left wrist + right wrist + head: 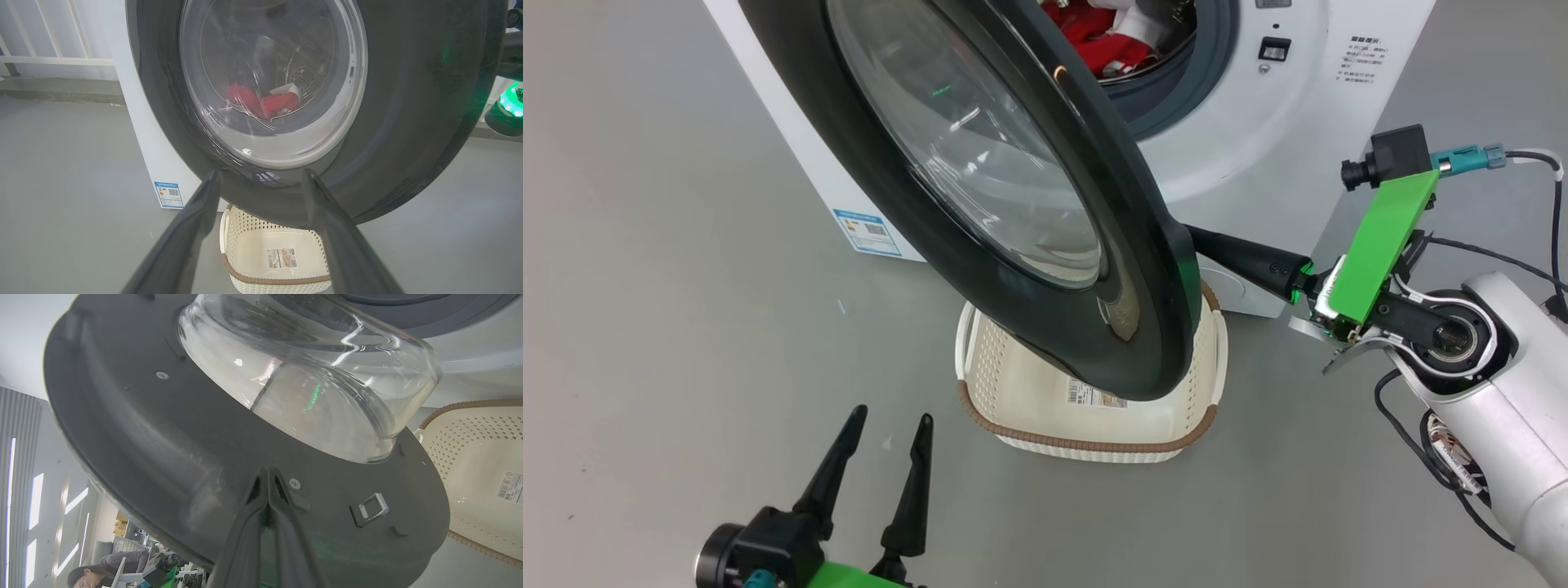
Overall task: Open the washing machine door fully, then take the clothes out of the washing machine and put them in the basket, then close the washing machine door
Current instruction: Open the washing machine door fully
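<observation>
1 ea: washer [1307,106], door [1152,286], basket [1094,445], garment [1086,37], L end effector [891,416], R end effector [267,473].

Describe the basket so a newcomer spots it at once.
Find the white front-loading washing machine with its round black door swung open. On the grey floor right under that door sits the basket: small, cream, perforated plastic. Its brown woven-look rim sets it apart.

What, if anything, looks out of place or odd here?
Nothing spilled or damaged. One oddity: the basket stands so close to the washer that the half-open door overhangs it, partly covering its opening from above.
</observation>
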### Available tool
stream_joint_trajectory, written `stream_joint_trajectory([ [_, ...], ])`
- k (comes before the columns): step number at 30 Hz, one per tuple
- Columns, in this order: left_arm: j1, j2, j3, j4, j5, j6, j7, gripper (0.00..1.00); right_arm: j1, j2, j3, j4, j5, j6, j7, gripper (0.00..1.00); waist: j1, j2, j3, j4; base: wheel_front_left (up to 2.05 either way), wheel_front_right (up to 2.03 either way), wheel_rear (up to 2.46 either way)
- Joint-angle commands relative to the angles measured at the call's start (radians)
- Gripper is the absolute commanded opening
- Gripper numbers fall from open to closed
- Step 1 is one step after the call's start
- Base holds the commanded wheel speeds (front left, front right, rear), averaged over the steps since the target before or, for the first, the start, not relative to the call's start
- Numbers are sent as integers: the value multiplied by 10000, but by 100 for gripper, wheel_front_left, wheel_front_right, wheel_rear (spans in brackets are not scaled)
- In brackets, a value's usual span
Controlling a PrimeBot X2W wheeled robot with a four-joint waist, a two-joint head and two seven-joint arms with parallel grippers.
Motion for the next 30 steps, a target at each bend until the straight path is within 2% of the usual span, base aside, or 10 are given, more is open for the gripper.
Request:
stream_joint_trajectory([
  [1, -174, 110, 271, -204, -97, 98, -120, 100, 152, 182, -47, -242, -118, 52, 135, 0, 0, 0, -21, 18, 0, 0, 0],
  [17, 198, 110, 326, -230, -5, 94, -120, 100, 1153, 714, -416, -638, -855, 52, 828, 0, 0, 0, -534, 448, 0, 0, 0],
  [30, 583, 110, 276, -256, -13, 285, -120, 100, 1963, 1299, -390, -818, -1251, 52, 1112, 0, 0, 0, -1011, 1175, 0, 0, 0],
])
